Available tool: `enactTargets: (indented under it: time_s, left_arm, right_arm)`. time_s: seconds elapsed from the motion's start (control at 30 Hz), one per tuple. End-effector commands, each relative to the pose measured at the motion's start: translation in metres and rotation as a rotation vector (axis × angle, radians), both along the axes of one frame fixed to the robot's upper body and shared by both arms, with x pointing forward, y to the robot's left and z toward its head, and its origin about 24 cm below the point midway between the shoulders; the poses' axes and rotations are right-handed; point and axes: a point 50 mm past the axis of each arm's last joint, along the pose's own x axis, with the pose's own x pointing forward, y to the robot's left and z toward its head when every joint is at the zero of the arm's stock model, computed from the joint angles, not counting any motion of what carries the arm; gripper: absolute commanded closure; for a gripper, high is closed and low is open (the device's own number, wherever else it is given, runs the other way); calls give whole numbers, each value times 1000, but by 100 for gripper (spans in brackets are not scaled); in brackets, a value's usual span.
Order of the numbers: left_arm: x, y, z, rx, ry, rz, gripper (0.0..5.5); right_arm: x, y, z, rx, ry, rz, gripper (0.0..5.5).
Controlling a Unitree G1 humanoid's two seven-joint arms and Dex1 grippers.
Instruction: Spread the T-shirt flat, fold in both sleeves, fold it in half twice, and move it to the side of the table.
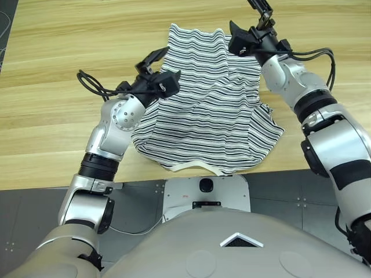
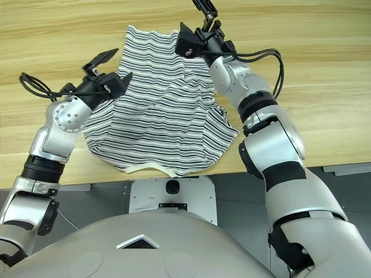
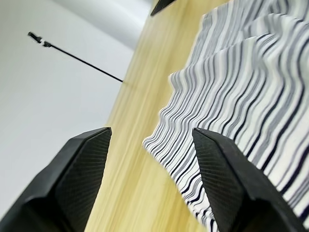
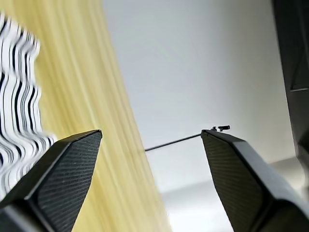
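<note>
The rumpled T-shirt (image 1: 208, 116) lies on the bench (image 1: 58, 87), with the left gripper (image 1: 161, 68) at its left edge and the right gripper (image 1: 249, 20) at its far right corner, both wide and empty, likely poised to spread it.

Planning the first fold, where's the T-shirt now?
In the head views, the T-shirt lies rumpled on the wooden table by its near edge, between the left gripper on its left and the right gripper at its far right corner.

Head pair downward, wrists low beside T-shirt (image 3: 251, 96)
</note>
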Motion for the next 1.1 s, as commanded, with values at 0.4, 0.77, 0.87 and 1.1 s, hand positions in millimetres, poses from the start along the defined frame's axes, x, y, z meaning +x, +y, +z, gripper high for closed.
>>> enactTargets:
  time_s: [0.4,0.77,0.87,1.1]
  left_arm:
    - [-82,75,-8,-379,93,441,239]
    - [-114,87,-57,-603,188,767,239]
    - [-117,77,-67,-602,243,749,239]
    - [-119,66,-74,-855,400,756,239]
  right_arm:
    - [-129,-81,-59,-15,668,151,169]
    - [-159,-99,-71,-75,790,145,169]
    - [-161,-109,-56,-40,774,172,169]
    - [-146,-98,-29,99,571,212,169]
